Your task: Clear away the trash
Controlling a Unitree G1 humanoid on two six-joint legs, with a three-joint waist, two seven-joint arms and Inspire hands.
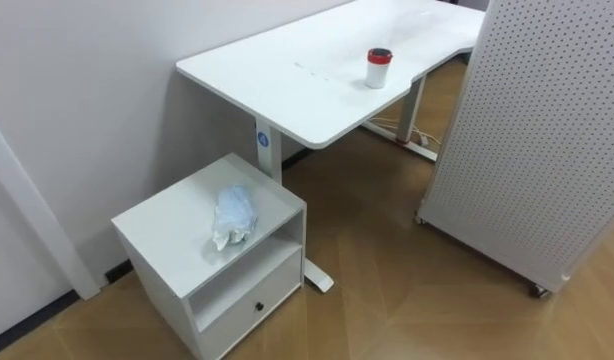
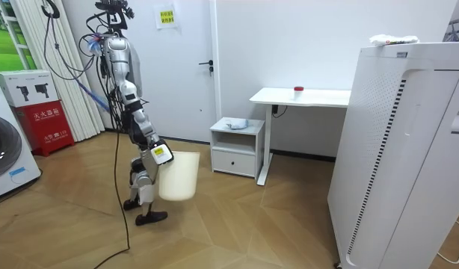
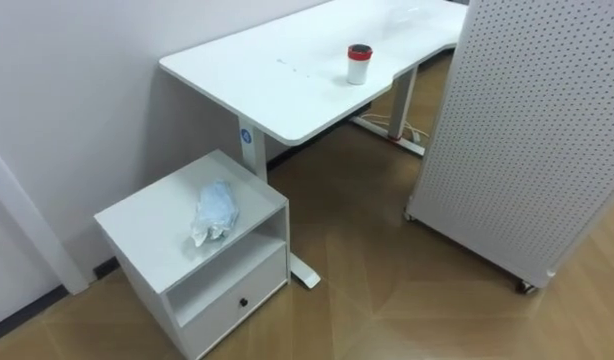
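A crumpled wad of pale plastic garbage (image 1: 233, 214) lies on top of a low white cabinet (image 1: 167, 215) beside the wall; the room view has the garbage (image 2: 231, 123) a few steps ahead of me. I stand on the wooden floor facing that cabinet (image 2: 237, 146). My right hand (image 2: 159, 154) holds a cream waste bin (image 2: 179, 176) by its rim, and the bin hangs off the floor at knee height. A red-and-white cup (image 1: 378, 68) stands on the white desk (image 1: 287, 80) past the cabinet.
A white perforated panel on castors (image 1: 537, 140) stands to the right of the desk. Open wooden floor (image 1: 387, 290) lies between it and the cabinet. In the room view a washing machine (image 2: 5, 157) and a red box (image 2: 46, 127) are behind me.
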